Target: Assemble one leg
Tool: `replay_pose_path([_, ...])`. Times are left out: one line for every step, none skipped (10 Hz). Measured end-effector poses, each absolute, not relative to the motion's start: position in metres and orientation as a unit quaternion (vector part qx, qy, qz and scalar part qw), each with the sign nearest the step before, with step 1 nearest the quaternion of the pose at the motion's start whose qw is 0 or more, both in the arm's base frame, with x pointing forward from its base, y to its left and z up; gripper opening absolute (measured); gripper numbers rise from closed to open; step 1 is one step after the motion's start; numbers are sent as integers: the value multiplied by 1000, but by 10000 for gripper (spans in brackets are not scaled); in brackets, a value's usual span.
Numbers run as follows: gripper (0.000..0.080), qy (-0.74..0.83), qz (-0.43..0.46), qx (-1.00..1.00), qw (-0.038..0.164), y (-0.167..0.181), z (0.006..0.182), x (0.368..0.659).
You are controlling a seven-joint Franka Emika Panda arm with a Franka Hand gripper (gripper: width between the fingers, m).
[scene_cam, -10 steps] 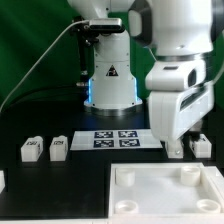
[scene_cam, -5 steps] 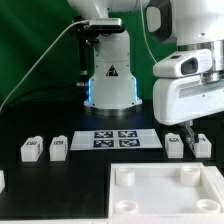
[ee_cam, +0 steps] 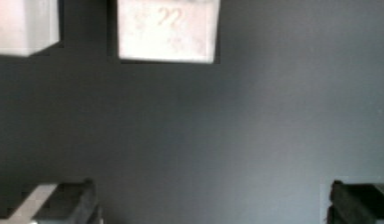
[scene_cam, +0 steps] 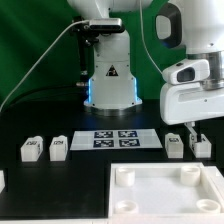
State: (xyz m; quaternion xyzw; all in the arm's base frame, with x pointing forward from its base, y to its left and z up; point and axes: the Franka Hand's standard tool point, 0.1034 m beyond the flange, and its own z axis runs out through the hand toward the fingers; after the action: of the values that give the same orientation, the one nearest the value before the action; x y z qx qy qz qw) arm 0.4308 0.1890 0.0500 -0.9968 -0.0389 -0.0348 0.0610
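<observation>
The arm has moved sideways since a second ago. The gripper [ee_cam: 207,203] was above the tabletop then, and now it hangs just as high. Its jaws stand wide apart and grip nothing; in the wrist view I see only bare dark table between the fingertips.

Nearest me, at the lower right of the exterior frame, the tabletop [scene_cam: 150,197] lies flat, with no leg in any corner I can see. Just behind it, at right centre, sit the leg [scene_cam: 174,146] and a second leg [scene_cam: 199,146], side by side below the hand. Two spare legs [scene_cam: 31,150] rest at lower left. The marker board [scene_cam: 125,139] lies between the pairs.

I judge the job hardly begun: no leg is picked up, and grasping, carrying and seating all remain.
</observation>
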Motion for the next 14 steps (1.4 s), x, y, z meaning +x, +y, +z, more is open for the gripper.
replay_pose_path([648,-44,-13,-997,56,186,48,429])
replay_pose_path([648,-44,-15,-997,57,187,49,432])
replay_pose_path([648,-47,11,-998,51,185,48,427])
replay_pose_path([648,-43,65,-996,40,183,47,421])
replay_pose_path([648,-37,129,-991,28,184,48,414])
replay_pose_path([648,-32,180,-983,21,182,46,410])
replay_pose_path([648,-23,254,-967,13,181,44,406])
replay_pose_path([648,-20,288,-957,9,183,42,408])
replay_pose_path([648,-24,340,-940,3,183,41,404])
replay_pose_path([648,-26,366,-930,3,184,39,409])
replay_pose_path([648,-26,396,-918,0,183,39,408])
replay_pose_path([648,-26,389,-921,2,184,35,411])
replay_pose_path([648,-18,391,-920,-1,185,36,409])
replay_pose_path([648,-7,398,-917,-8,186,32,403])
